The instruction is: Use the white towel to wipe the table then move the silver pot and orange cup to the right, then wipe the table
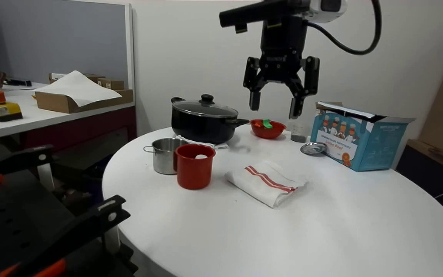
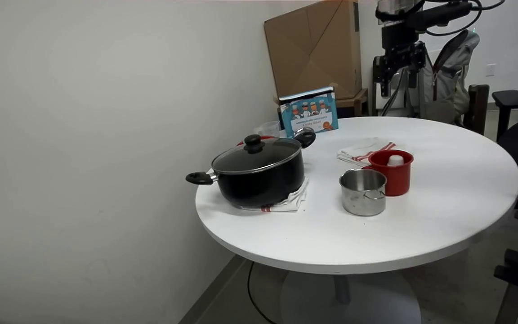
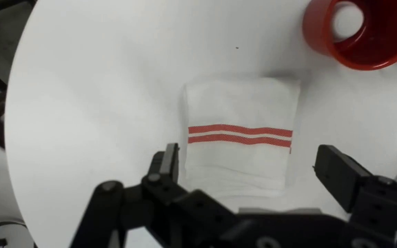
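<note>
I have the claw high above the bench, its jaws spread wide with nothing between them. The towel lies on the bench, folded into a small pad with its red stripes up — I'd guess so that it can be pinched as one bundle and wipe with several layers. Near it stand the cup and the silver pot, upright and close together; I can't tell if they touch. That pairing should suit me, as both are to go the same way. A white piece sits inside the cup, so I'd keep it level. The black pot rests on a second cloth, probably to spare the surface.

In the wrist view the towel shows between the two jaws, most of it ahead of their tips. It is below the claw and well apart from it — I judge I must come down and reach slightly forward before closing.
</note>
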You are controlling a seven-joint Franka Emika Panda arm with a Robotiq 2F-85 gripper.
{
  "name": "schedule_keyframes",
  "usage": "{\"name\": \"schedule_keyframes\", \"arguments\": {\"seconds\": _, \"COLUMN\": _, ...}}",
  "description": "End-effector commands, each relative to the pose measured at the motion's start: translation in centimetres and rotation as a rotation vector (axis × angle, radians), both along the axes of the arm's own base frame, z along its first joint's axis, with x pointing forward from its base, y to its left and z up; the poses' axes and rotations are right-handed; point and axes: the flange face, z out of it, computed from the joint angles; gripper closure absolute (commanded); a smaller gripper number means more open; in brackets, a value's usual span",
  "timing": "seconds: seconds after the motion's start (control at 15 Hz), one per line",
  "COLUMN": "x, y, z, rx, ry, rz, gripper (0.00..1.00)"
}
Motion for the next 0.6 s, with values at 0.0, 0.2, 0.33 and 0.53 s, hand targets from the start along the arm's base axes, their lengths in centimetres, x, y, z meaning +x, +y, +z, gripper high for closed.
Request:
{"name": "schedule_keyframes", "arguments": {"seconds": 0.0, "x": 2.8, "y": -2.4, "z": -2.2, "rx": -0.037, "ry": -0.04, "rz": -0.024, "gripper": 0.0}}
{"name": "schedule_keyframes", "arguments": {"seconds": 0.2, "x": 4.1, "y": -2.2, "z": -5.1, "rx": -0.029, "ry": -0.043, "rz": 0.004, "gripper": 0.0}}
{"name": "schedule_keyframes", "arguments": {"seconds": 0.33, "x": 4.8, "y": -1.3, "z": -7.5, "rx": -0.011, "ry": -0.028, "rz": 0.029, "gripper": 0.0}}
{"name": "schedule_keyframes", "arguments": {"seconds": 0.53, "x": 5.9, "y": 0.1, "z": -10.5, "rx": 0.018, "ry": -0.008, "rz": 0.076, "gripper": 0.0}}
